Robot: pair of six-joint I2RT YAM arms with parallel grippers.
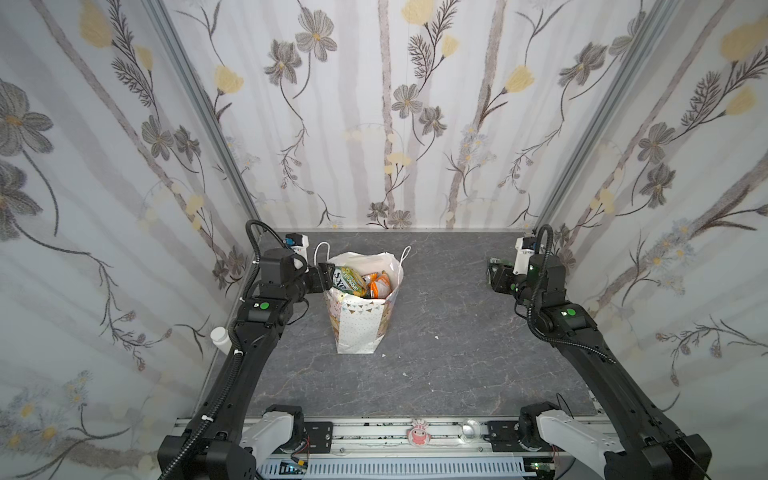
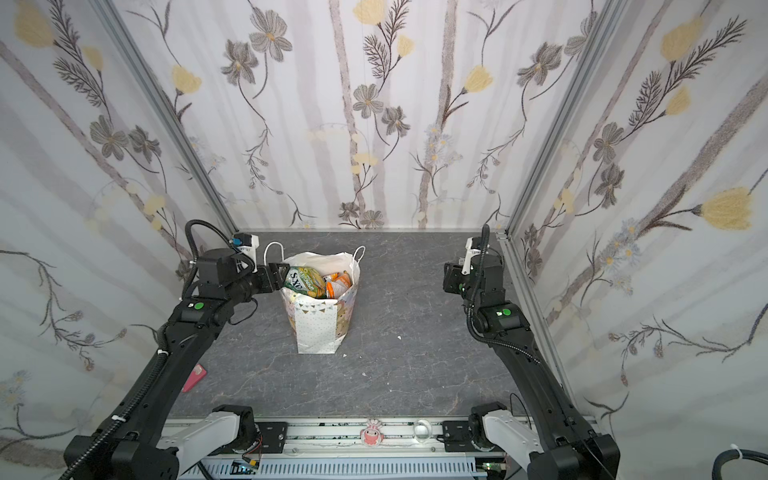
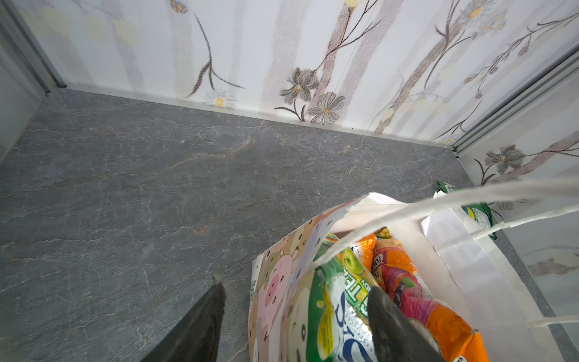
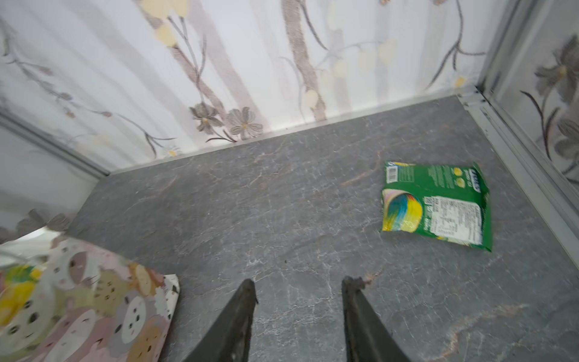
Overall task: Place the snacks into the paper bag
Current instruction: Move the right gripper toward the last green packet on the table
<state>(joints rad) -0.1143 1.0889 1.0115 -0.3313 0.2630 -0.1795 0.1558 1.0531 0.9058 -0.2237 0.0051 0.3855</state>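
The left gripper (image 3: 296, 283) sits at the rim of the paper bag (image 1: 357, 328), which stands upright on the grey table (image 1: 436, 353). Its jaws are released and straddle the bag's side wall: one finger (image 3: 216, 301) hangs outside, clear of the paper, and the other is inside, just above a green and white candy packet (image 3: 338, 313). Orange packets (image 3: 438, 319) lie in the bag beyond that inner finger, and a white cord handle crosses ahead of the jaws.

The right gripper (image 4: 300, 280) hovers over bare table with its jaws released and nothing between them. A green packet (image 4: 435, 203) lies flat ahead of these jaws, off toward the side wall and well apart from them. The bag stands off to their other side.
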